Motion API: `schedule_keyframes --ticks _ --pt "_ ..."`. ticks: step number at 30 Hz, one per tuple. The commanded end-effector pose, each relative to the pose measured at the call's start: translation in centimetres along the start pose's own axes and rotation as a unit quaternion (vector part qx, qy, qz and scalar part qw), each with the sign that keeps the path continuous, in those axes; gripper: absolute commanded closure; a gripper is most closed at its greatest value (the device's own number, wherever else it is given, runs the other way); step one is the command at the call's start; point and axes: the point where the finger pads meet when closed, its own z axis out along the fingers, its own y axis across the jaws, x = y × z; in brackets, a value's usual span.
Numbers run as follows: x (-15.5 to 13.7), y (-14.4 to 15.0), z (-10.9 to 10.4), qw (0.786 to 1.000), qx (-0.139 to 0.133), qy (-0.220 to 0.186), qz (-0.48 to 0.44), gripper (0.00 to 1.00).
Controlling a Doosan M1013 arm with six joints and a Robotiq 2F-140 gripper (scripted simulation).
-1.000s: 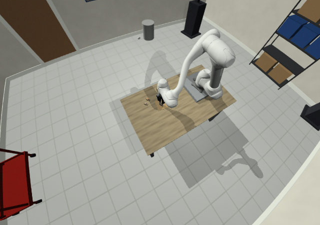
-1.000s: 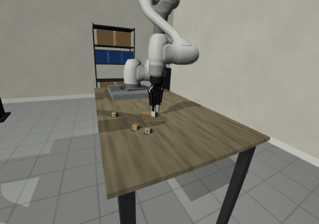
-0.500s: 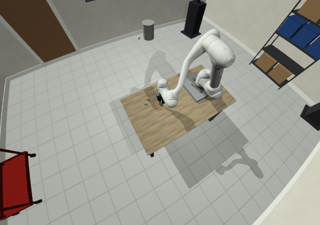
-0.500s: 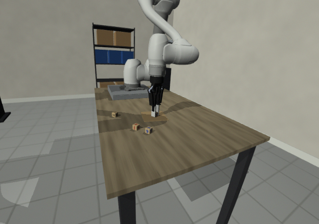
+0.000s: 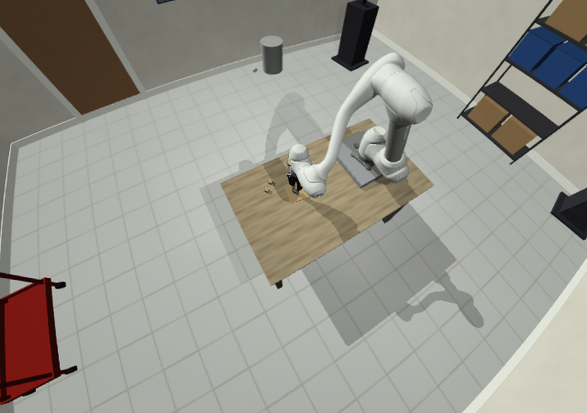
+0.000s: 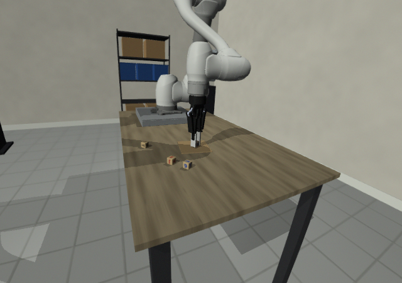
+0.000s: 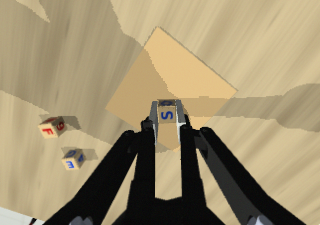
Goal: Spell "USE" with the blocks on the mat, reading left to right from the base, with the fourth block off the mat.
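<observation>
My gripper (image 5: 294, 190) (image 6: 195, 142) (image 7: 166, 108) points down over the tan mat (image 6: 185, 148) (image 7: 187, 67), its fingers shut on the S block (image 7: 167, 115). The blue S faces the wrist camera, turned sideways, near the mat's lower corner there. The block is low at the mat; contact is unclear. A block with a red F (image 5: 271, 181) (image 6: 171, 160) (image 7: 51, 128) and a block with a blue E (image 5: 267, 190) (image 6: 187, 164) (image 7: 73, 159) lie off the mat. Another block (image 6: 144, 144) lies off the mat to the left in the exterior view; its letter is unreadable.
The wooden table (image 5: 265, 238) (image 6: 227, 182) carries the grey base plate (image 5: 353, 166) (image 6: 162, 121) of the arm at its far end. The F and E blocks are close neighbours on the mat's side away from the base. The arm's shadow crosses mat and table.
</observation>
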Motion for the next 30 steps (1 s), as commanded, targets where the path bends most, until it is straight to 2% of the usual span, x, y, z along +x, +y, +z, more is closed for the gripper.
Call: schedule_keyframes --ticks 1,12,15,30 --pt "0.4 0.0 -0.3 1.0 -0.001 0.002 -0.001 0.87" --pt "0.3 -0.1 -7.7 1.0 -0.001 0.002 -0.001 0.87" --pt "0.3 -0.1 -9.0 1.0 -0.001 0.002 -0.001 0.87" --pt "0.3 -0.1 -9.4 1.0 -0.001 0.002 -0.001 0.87"
